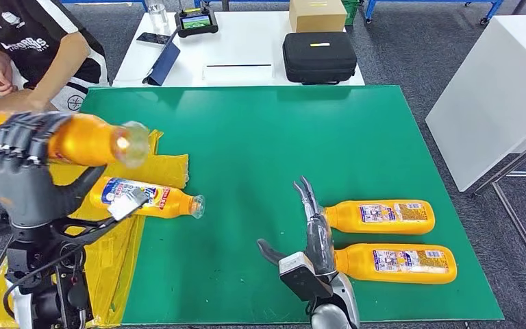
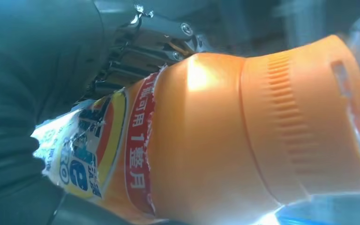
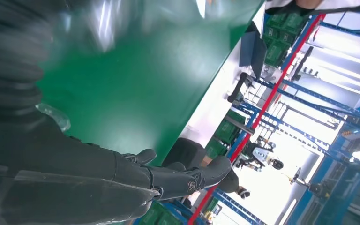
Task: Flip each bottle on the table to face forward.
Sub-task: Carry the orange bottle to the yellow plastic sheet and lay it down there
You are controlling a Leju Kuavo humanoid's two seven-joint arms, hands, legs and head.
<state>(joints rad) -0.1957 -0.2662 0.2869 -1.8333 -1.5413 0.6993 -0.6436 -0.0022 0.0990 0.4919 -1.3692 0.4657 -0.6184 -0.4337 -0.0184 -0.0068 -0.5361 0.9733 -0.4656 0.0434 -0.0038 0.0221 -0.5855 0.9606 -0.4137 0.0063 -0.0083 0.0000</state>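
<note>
Green mat (image 1: 260,157) covers the table, white desk behind it with a black case (image 1: 319,57). Held bottle (image 1: 85,140) is up off the mat in my left hand (image 1: 24,175), fingers wrapped round its body, long axis roughly level, clear cap end pointing toward the mat's middle; far end cut off at the frame edge. Just below it a second bottle (image 1: 147,197) lies partly on the yellow cloth (image 1: 168,168), cap also toward the middle, nearer my left hand. Two more bottles (image 1: 383,216) and (image 1: 397,263) lie side by side across the mat, necks pointing at my right hand (image 1: 311,240), which sits just beside them, fingers spread, holding nothing. Left wrist view is close but clear; label faces the camera. A person sits beyond the mat's far left corner.
</note>
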